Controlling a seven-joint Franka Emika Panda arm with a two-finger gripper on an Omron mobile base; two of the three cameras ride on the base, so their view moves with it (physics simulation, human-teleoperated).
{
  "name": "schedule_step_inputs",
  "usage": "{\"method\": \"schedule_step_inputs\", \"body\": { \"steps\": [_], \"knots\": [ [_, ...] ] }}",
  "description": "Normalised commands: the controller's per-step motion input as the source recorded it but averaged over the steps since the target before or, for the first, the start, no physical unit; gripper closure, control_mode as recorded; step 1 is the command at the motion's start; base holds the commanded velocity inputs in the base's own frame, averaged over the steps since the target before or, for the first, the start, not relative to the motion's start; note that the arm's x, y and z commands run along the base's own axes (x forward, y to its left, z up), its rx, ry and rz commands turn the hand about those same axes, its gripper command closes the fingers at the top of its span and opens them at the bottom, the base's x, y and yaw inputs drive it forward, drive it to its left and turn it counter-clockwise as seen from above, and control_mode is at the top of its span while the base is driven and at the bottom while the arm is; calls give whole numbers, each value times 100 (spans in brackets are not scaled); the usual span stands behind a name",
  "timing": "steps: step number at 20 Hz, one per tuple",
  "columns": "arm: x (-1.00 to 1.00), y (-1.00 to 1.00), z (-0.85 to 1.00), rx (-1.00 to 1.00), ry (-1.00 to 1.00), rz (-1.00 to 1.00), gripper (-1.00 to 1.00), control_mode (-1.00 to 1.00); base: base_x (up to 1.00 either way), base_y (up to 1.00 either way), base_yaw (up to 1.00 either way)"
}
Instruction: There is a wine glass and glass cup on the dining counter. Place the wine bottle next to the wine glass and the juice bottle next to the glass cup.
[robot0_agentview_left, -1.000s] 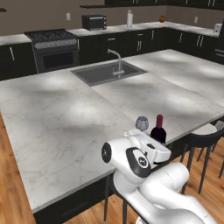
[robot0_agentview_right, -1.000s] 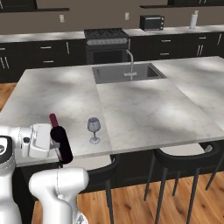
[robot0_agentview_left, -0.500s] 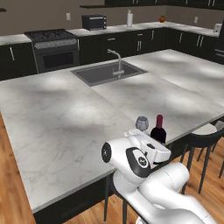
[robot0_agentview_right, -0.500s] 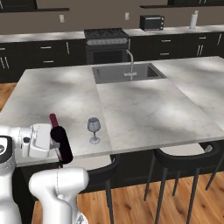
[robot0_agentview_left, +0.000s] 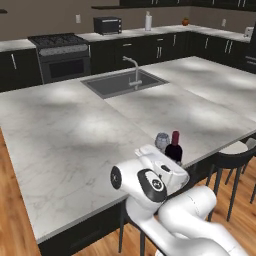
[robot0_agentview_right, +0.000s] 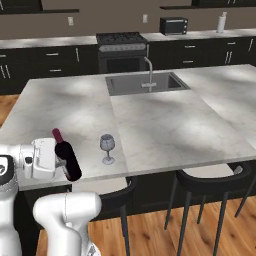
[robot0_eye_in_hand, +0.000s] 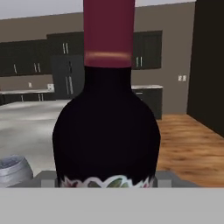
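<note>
Wine bottle held at the near edge of the counter, beside the wine glass.

Left base view: the wine bottle (robot0_agentview_left: 174, 148) stands up behind the robot's hand, just beside the wine glass (robot0_agentview_left: 161, 141), at the counter (robot0_agentview_left: 75, 135) edge.
Right base view: the fingers (robot0_agentview_right: 61, 164) grip the bottle (robot0_agentview_right: 66, 156), which tilts, neck leaning left; the glass (robot0_agentview_right: 107, 148) stands on the marble to its right, apart.
Hand view: the bottle (robot0_eye_in_hand: 107, 127) looms close, the glass's bowl (robot0_eye_in_hand: 14, 169) at lower left.
</note>
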Motion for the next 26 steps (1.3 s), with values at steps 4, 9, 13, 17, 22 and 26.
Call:
{"method": "schedule_step_inputs", "body": {
  "steps": [4, 9, 13, 17, 22, 26],
  "knots": [
    [54, 19, 0, 1, 0, 0, 100, -100, 0, 0, 0],
    [65, 7, 0, 3, 8, 0, 100, -100, 0, 0, 0],
    [49, 15, -12, 0, 11, 2, 100, -100, 0, 0, 0],
    [36, 7, -13, 0, 4, 6, 100, -100, 0, 0, 0],
    [49, 1, -20, 0, 7, 6, 100, -100, 0, 0, 0],
    [38, -4, -26, 0, 1, 11, 100, -100, 0, 0, 0]
  ]
}}
